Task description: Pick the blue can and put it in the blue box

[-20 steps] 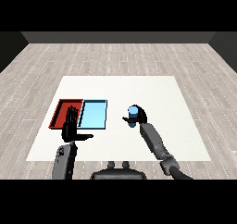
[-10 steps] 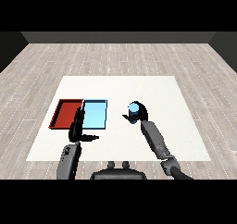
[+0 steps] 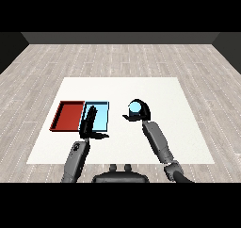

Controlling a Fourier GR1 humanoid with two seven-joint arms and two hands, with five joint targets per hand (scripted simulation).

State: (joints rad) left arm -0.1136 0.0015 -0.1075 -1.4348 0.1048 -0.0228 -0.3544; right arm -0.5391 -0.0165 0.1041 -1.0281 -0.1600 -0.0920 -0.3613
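- The blue can (image 3: 136,108) stands to the right of both trays, apart from them, with the right hand (image 3: 141,113) curled round it, fingers wrapping its far and right sides and the thumb toward the left.
- Whether the can rests on the white desk (image 3: 183,128) or is just lifted off it cannot be told from this view.
- The blue box (image 3: 101,110) lies left of the can, touching the red box (image 3: 68,116) on its own left; both hold nothing that shows.
- The left hand (image 3: 89,123) hovers edge-on over the near left part of the blue box, fingers straight, holding nothing.
- Judged from the task, the grasp looks made; carrying the can left and setting it in the blue box remains, and the left hand may sit in the way.
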